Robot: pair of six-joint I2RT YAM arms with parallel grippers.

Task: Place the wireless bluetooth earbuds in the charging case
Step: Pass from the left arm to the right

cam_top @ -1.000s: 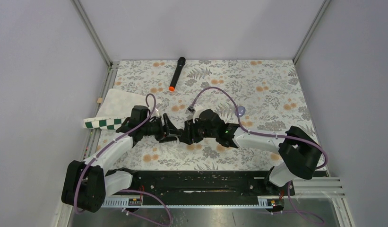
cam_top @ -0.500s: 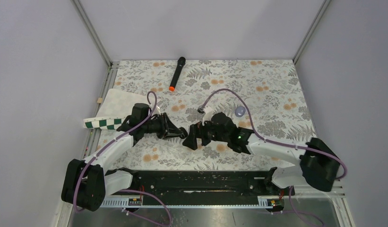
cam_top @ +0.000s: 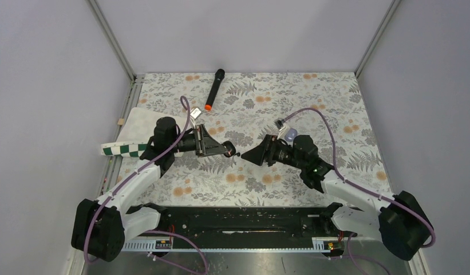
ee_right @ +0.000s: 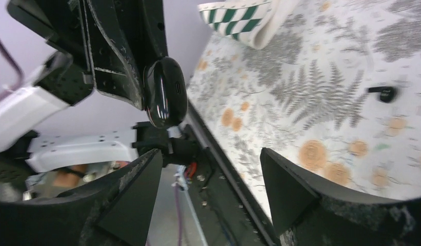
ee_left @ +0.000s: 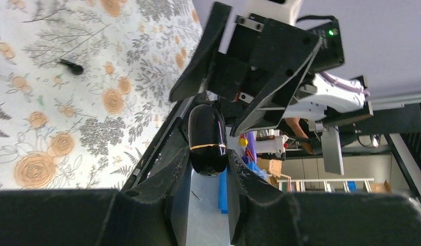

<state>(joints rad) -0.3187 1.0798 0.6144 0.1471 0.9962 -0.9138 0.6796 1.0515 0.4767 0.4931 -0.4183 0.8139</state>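
Observation:
My left gripper [cam_top: 223, 150] is shut on the charging case [ee_left: 207, 138], a glossy black pebble with a thin gold seam, and holds it above the table. The lid looks closed. The case also shows in the right wrist view [ee_right: 165, 92], between the left fingers. My right gripper [cam_top: 247, 156] is open and empty, facing the left gripper from the right with a small gap between them. One tiny black earbud [cam_top: 236, 154] lies on the floral cloth between and below the two grippers; it also shows in the left wrist view [ee_left: 71, 66] and the right wrist view [ee_right: 385, 94]. The second earbud is not visible.
A black microphone with an orange end [cam_top: 214, 89] lies at the back. A white pad [cam_top: 142, 125] with a green checked strip [cam_top: 123, 150] lies at the left edge. A small pale round object [cam_top: 290, 134] sits by the right arm's cable.
The two grippers, close together at the table's centre before, have drawn apart. The right gripper moved back to the right and is open. The left gripper moved up and back with the case.

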